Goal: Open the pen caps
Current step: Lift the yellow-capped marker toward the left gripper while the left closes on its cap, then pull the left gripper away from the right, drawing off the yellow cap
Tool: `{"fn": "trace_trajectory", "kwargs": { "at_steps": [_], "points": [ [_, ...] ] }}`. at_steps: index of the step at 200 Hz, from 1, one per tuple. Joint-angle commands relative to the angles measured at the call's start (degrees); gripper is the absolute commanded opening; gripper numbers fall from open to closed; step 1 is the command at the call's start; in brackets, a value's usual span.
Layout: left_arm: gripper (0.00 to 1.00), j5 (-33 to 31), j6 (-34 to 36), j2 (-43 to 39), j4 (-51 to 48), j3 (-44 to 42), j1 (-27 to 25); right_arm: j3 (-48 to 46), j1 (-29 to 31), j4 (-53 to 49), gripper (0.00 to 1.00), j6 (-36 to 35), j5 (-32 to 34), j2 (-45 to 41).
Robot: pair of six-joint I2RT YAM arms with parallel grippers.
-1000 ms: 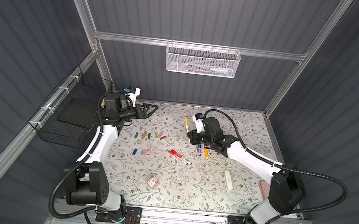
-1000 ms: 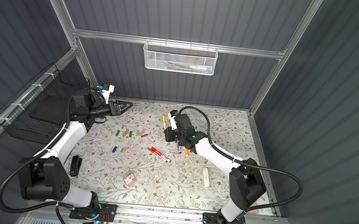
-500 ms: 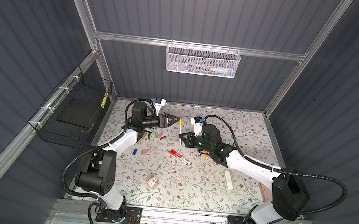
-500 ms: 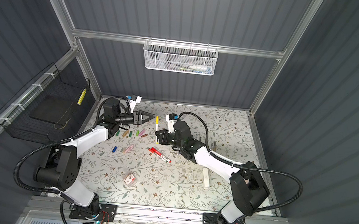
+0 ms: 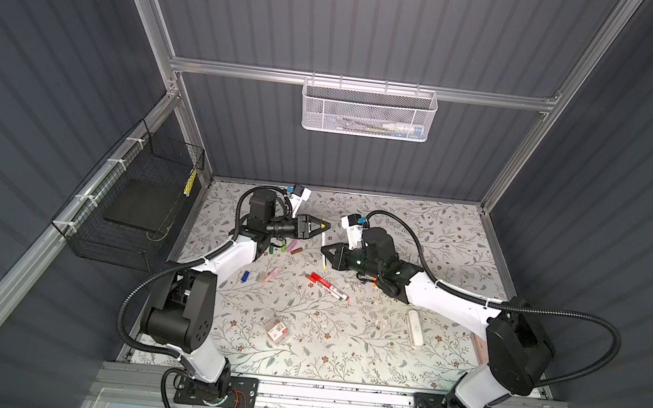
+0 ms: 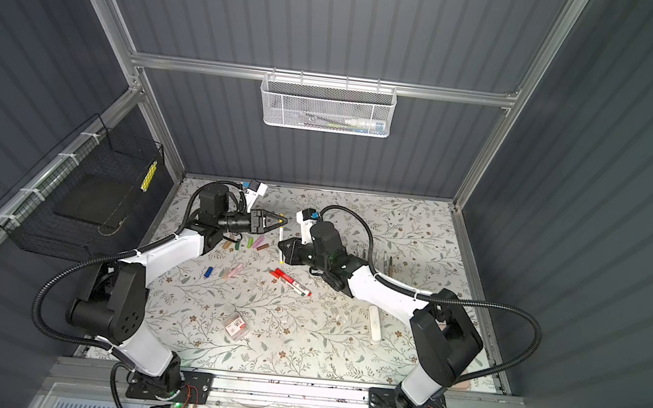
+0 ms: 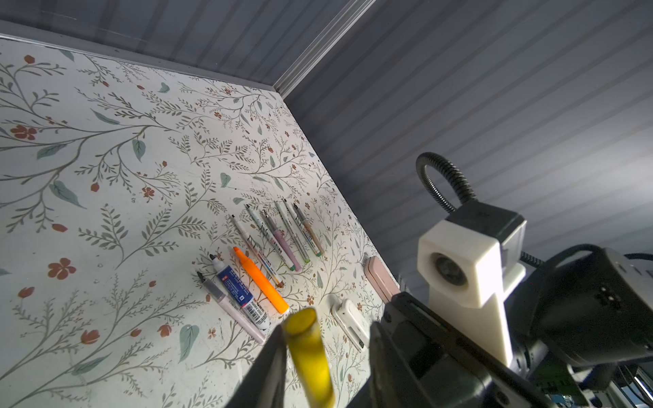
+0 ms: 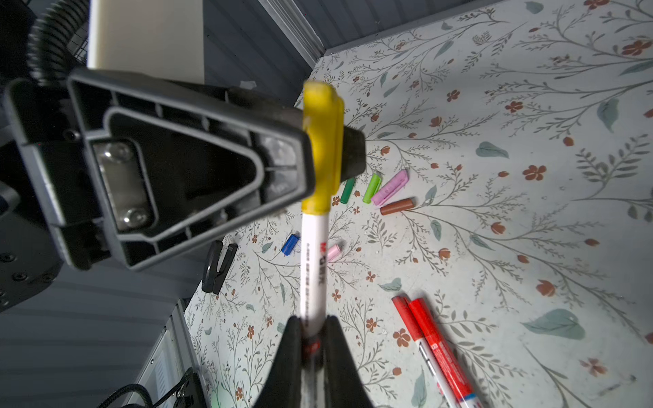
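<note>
Left hand (image 5: 325, 225) reaches in level above the desk (image 5: 384, 345) with its jaws set on either side of the yellow cap (image 8: 323, 141). One finger (image 7: 268, 367) touches the cap in the left wrist view, but whether the other presses on it I cannot tell. Right hand (image 8: 312, 335) is clenched on the barrel of the white pen (image 8: 312, 261), low on its length. The yellow cap sits on the pen's far end, so the pen spans the short gap between the two hands.

Both top views show this meeting in the air just behind the red markers (image 5: 326, 286), on their back-wall side. The two markers lie side by side, touching, near the middle of the desk.

Loose caps lie flat on the desk on the markers' left-arm side. A dark green cap (image 8: 348, 190), a light green cap (image 8: 372, 187), a pink cap (image 8: 390, 187) and a brown cap (image 8: 396, 206) form a ragged row farther back than the markers. A blue cap (image 8: 290, 243) and a pale pink cap (image 8: 334, 252) lie level with the markers.

On the markers' right-arm side, a row of uncapped pens (image 7: 275, 240) lies beside an orange highlighter (image 7: 259, 279). A white case (image 5: 415, 327) lies nearer the front.
</note>
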Motion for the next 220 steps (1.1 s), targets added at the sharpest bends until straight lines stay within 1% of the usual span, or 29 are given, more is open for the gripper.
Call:
{"fn": "trace_trajectory", "kwargs": {
  "at_steps": [1,25,49,64,79,92,102,112,123,137,175,197,209,220],
  "points": [
    [0.33,0.51,-0.64,0.81,1.64,1.38,-0.15,1.69,0.38,0.5,0.0,-0.21,-0.54,0.58],
    [0.17,0.58,-0.2,0.59,0.18,1.96,-0.15,1.85,0.45,0.38,0.0,0.19,-0.7,0.62],
    [0.08,0.06,-0.48,0.45,1.59,0.85,-0.15,2.14,0.49,0.33,0.0,-0.25,-0.71,1.12],
    [0.0,-0.29,0.19,0.2,0.22,1.14,-0.15,2.48,0.47,0.13,0.0,0.22,-0.85,1.2],
    [0.0,-0.24,0.23,-0.05,0.23,1.01,-0.15,2.58,0.55,0.48,0.0,0.16,-1.28,1.32],
    [0.0,-0.32,-0.21,-0.15,1.35,0.49,-0.15,2.81,0.55,0.4,0.12,0.01,-0.9,1.71],
    [0.0,-0.31,-0.6,-0.24,1.36,0.72,-0.15,3.4,0.47,-0.07,0.2,0.18,-0.64,2.08],
    [0.0,-0.13,-0.74,-0.43,0.88,1.05,-0.15,3.93,0.47,-0.4,0.24,0.29,-0.76,2.28],
    [0.0,0.1,-1.21,-0.66,1.26,0.82,-0.15,4.27,0.47,-0.16,0.25,0.19,-1.13,2.71],
    [0.0,0.11,-1.78,-0.86,2.9,0.1,-0.15,4.72,0.42,-0.05,0.24,-0.12,-1.22,3.57],
    [0.0,0.04,-2.04,-1.47,2.58,0.17,-0.15,5.15,0.2,0.04,0.0,-0.08,-1.73,4.37],
    [0.0,-0.06,-1.7,-1.47,2.8,0.97,0.24,3.75,0.53,0.4,0.0,0.84,-2.69,4.35],
    [0.0,-0.19,0.41,-1.35,-0.66,3.25,0.62,1.81,1.34,1.3,0.0,1.5,-3.15,3.72],
    [0.0,-0.94,4.19,-0.98,-5.08,6.48,0.72,-0.31,2.73,2.0,0.0,1.33,-2.7,3.08]
  ]
}}
